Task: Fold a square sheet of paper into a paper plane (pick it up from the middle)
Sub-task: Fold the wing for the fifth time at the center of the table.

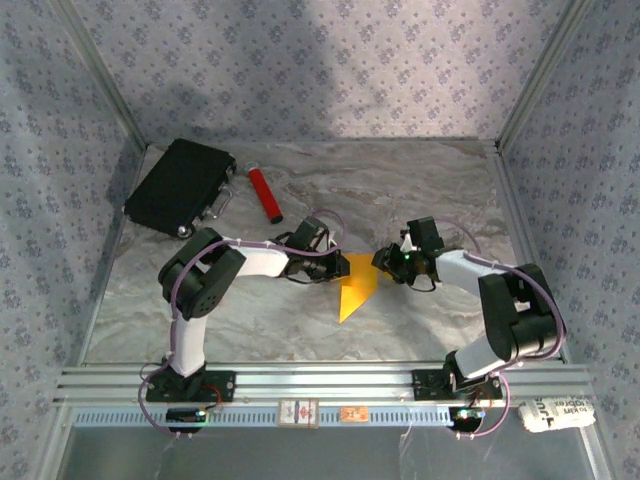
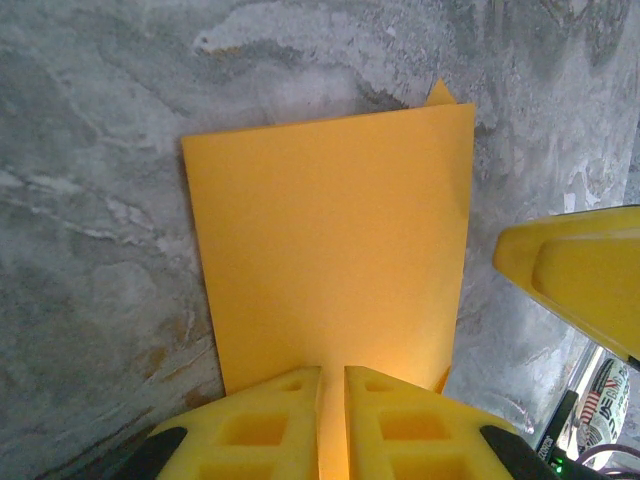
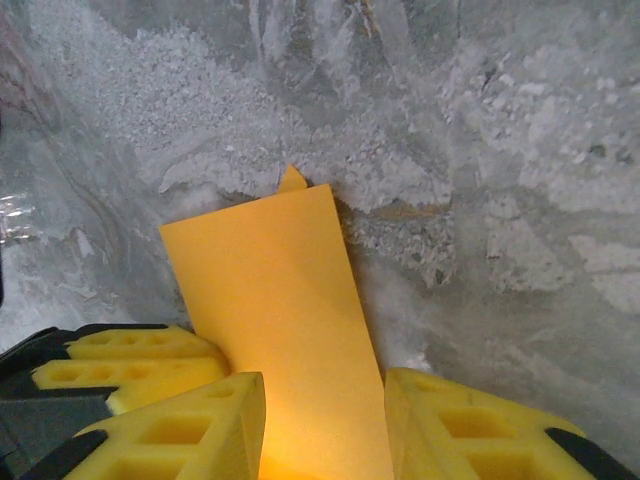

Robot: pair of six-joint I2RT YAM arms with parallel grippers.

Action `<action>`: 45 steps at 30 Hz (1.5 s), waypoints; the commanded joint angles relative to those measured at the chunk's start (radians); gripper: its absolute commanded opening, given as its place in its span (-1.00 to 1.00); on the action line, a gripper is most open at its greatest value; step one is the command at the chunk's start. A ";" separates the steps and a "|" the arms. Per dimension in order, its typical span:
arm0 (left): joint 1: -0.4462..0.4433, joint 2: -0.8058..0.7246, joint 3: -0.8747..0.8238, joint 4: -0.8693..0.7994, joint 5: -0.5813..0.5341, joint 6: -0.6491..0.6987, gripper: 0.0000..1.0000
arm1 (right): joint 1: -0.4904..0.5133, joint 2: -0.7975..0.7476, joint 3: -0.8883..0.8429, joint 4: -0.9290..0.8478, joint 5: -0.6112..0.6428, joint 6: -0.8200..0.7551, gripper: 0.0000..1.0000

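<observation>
Roughly in the middle of the table (image 1: pixel 450 200), between the two arms: the paper (image 1: pixel 357 290), orange-yellow, folded, flat on the marble, tapering to a point toward the near edge in the top view. From the left wrist, a broad plain panel of paper (image 2: pixel 330 250) with straight edges, a small corner of a lower layer peeking past its far right corner. Left gripper (image 1: pixel 334 268) at the paper's left side. In its own view, left gripper (image 2: pixel 333 378) with fingers (image 2: pixel 270 425) pressed all but together, only a thin slit left, the paper's near edge running into that slit and apparently nipped there. Right gripper (image 1: pixel 384 262) at the paper's right side, just across from the left one, with one of its fingers (image 2: pixel 575 280) poking in at the right of the left wrist view. From the right wrist, right gripper (image 3: pixel 325 380) with fingers (image 3: pixel 470 435) partly open, a narrow strip of paper (image 3: pixel 275 290) lying in the gap. Left fingers (image 3: pixel 130 360) just beside that strip. Well apart, at the far left of the table: a black case (image 1: pixel 180 185), a red cylinder (image 1: pixel 265 194) just to its right.
</observation>
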 commanded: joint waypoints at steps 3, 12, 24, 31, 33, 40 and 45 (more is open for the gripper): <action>0.009 0.019 -0.047 -0.187 -0.029 0.019 -0.71 | -0.008 0.058 0.044 0.007 -0.019 -0.038 -0.25; 0.009 0.020 -0.047 -0.187 -0.027 0.019 -0.72 | 0.011 0.086 0.025 0.033 -0.060 -0.046 -0.29; 0.011 0.017 -0.050 -0.188 -0.027 0.022 -0.72 | 0.026 0.043 -0.022 0.066 -0.100 -0.040 -0.29; 0.013 0.010 -0.062 -0.184 -0.034 0.019 -0.73 | 0.027 0.003 -0.086 0.149 -0.169 0.031 -0.25; 0.013 0.010 -0.064 -0.181 -0.034 0.017 -0.72 | 0.027 -0.013 -0.111 0.181 -0.177 0.052 -0.24; 0.012 0.010 -0.064 -0.180 -0.033 0.015 -0.72 | 0.030 -0.073 -0.164 0.223 -0.181 0.103 -0.21; 0.013 0.010 -0.063 -0.177 -0.030 0.014 -0.73 | 0.028 -0.077 -0.168 0.249 -0.197 0.107 -0.21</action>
